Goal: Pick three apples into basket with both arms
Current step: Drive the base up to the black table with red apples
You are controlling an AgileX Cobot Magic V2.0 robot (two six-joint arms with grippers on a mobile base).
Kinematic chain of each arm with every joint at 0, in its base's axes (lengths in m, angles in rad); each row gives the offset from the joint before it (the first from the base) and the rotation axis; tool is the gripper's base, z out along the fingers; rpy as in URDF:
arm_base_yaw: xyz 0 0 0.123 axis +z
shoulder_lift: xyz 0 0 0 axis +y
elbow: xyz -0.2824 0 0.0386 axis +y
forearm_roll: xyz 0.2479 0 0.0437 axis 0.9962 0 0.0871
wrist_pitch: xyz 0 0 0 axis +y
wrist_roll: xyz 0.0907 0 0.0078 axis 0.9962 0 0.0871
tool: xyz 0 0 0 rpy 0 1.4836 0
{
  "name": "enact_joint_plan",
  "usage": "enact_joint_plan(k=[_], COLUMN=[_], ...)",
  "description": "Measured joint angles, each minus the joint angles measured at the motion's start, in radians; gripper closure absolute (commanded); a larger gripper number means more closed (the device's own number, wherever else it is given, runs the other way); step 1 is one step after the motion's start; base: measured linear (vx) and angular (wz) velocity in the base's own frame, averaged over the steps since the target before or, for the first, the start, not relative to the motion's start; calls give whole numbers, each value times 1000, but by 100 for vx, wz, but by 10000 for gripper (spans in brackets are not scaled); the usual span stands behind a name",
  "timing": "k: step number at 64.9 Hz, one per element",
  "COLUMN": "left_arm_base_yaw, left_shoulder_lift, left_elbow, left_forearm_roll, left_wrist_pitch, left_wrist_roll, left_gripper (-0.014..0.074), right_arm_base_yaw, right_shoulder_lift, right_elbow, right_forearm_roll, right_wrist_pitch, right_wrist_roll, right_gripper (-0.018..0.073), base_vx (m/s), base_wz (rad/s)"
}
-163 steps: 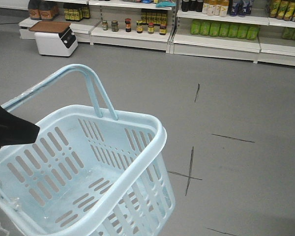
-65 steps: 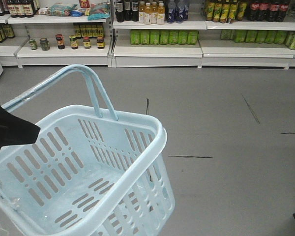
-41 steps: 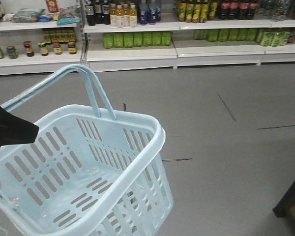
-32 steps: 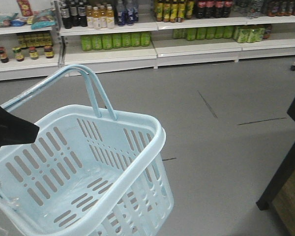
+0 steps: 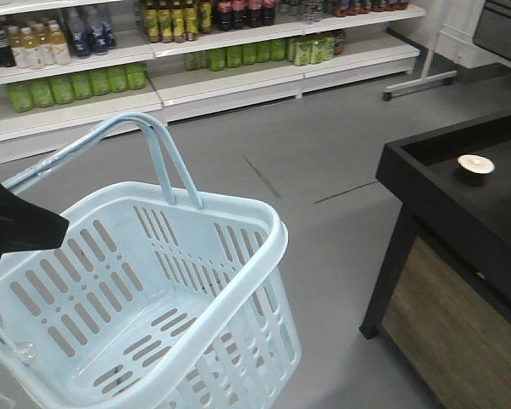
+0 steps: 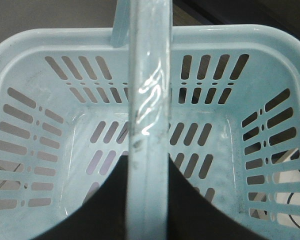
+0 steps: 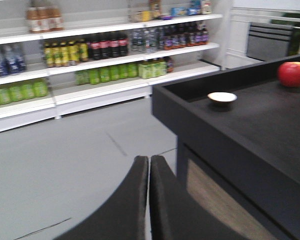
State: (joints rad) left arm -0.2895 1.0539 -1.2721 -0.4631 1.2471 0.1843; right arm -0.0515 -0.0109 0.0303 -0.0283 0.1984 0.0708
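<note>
Left gripper [image 6: 147, 165] clamped the handle [image 6: 149, 75] of the pale-blue slotted plastic basket [image 6: 40, 37], right gripper [image 7: 149, 162] pressed together; a round red apple [image 7: 293, 74] lay on the black counter [image 7: 270, 115].

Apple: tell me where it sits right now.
In the right wrist view, the apple sits on the black table at the far right, beyond the small white dish.

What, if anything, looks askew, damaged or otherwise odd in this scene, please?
Nothing looks spilled or broken. The basket hangs tilted rather than level, and crinkled clear film is wrapped round its handle, which is unusual for a shopping basket. The basket itself is empty.
</note>
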Motion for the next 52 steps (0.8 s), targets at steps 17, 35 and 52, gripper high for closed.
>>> enact_joint_plan(k=[17, 35, 52], left_arm_base_yaw=[0, 0, 0], left_shoulder_lift=[0, 0, 0], left_elbow=[0, 0, 0], left_forearm_roll=[0, 0, 0], left_wrist_pitch=[0, 0, 0], left_wrist_roll=[0, 0, 0], left_gripper=[604, 604, 604], right_arm_base_yaw=[0, 0, 0], right_shoulder_lift=[0, 0, 0], right_elbow=[0, 0, 0], right_forearm_roll=[0, 0, 0], right_wrist_pitch=[1, 1, 1], right_wrist_roll=[0, 0, 0], right_gripper=[564, 564, 564], base_vx=[11, 10, 10], base_wz=[-46, -39, -38])
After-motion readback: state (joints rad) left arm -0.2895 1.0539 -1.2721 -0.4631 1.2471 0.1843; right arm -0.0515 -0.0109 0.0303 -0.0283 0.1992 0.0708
